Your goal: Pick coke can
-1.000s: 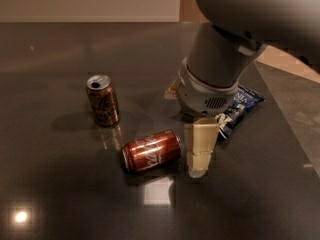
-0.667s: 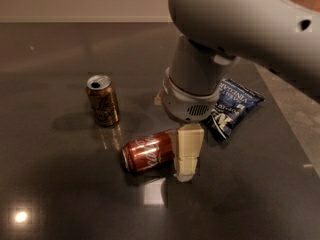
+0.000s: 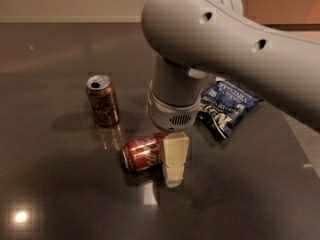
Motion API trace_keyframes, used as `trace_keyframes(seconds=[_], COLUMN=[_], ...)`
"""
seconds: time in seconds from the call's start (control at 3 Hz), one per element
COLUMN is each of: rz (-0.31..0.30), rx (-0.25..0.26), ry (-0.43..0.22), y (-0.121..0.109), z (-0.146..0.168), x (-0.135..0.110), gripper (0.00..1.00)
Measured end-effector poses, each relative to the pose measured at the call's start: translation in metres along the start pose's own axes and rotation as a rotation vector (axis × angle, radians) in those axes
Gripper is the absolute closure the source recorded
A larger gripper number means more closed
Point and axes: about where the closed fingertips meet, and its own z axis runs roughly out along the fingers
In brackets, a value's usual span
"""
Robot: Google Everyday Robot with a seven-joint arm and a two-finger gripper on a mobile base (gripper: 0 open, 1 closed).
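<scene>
- Dim, warm light from above; a small glare spot gleams on the glossy table [image 3: 60, 184] at lower left.
- The gripper [image 3: 170, 174], down beside the coke can [image 3: 142, 155], lies amid soft dark shadow.
- The standing can [image 3: 102, 100] casts a faint shadow leftward.

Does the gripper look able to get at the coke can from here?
Probably yes. The gripper sits low at one end of the coke can, which lies on its side. The tan can and the snack bag stand clear of it.
</scene>
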Motion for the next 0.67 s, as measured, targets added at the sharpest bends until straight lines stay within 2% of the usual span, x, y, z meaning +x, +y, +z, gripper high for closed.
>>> trace_keyframes(seconds=[0.33, 0.67], rz=[-0.006, -0.016], rx=[-0.004, -0.014], ry=[0.022, 0.033], y=[0.0006, 0.0028], z=[0.0075, 0.0103], x=[0.0022, 0.0053], gripper=[0.18, 0.41])
